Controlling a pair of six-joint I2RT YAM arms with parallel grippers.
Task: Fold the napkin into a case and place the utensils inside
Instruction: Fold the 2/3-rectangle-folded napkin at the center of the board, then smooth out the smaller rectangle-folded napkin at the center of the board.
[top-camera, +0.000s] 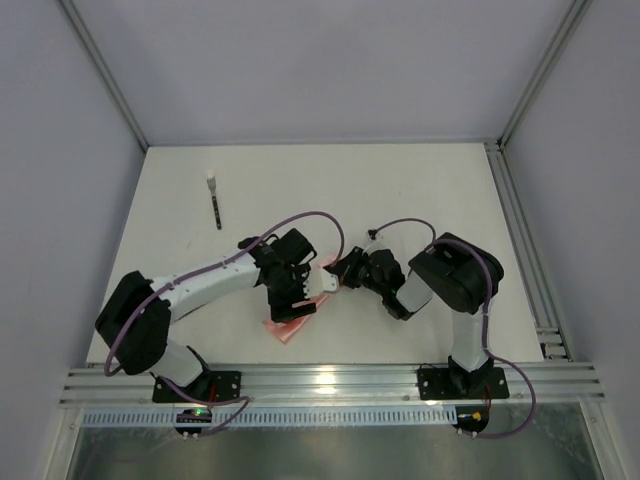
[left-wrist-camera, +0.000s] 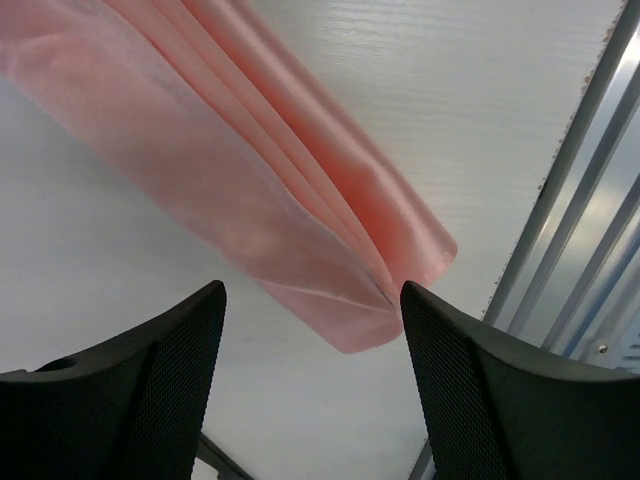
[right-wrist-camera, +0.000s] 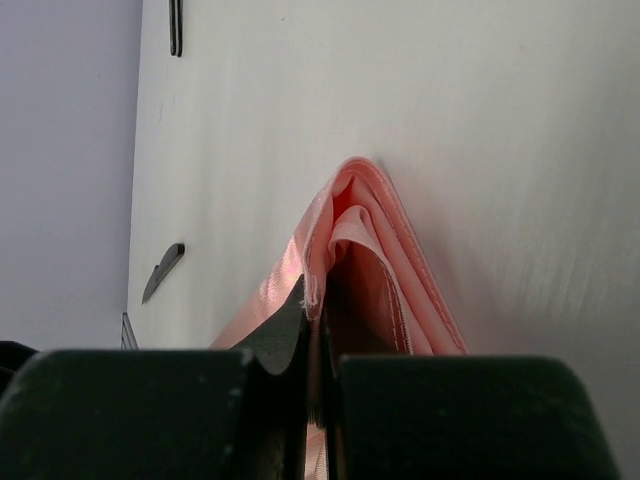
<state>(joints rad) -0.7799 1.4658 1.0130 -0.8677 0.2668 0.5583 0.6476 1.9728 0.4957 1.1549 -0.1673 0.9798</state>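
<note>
The salmon-pink napkin is folded into a narrow layered case (top-camera: 283, 331) lying near the table's front edge, mostly hidden under my left arm. In the left wrist view its rounded end (left-wrist-camera: 330, 270) lies on the table between and just beyond my fingers. My left gripper (top-camera: 293, 298) (left-wrist-camera: 312, 296) is open and empty above it. My right gripper (top-camera: 342, 270) (right-wrist-camera: 320, 325) is shut on one upper layer at the case's other end (right-wrist-camera: 350, 215), holding the pocket open. One black utensil (top-camera: 215, 207) (right-wrist-camera: 176, 25) lies far off at the back left.
A small dark piece (right-wrist-camera: 162, 270) lies on the table to the left of the case; I cannot tell what it is. Aluminium rails (top-camera: 330, 380) (left-wrist-camera: 590, 200) run along the front edge, close to the case's end. Grey walls enclose the table.
</note>
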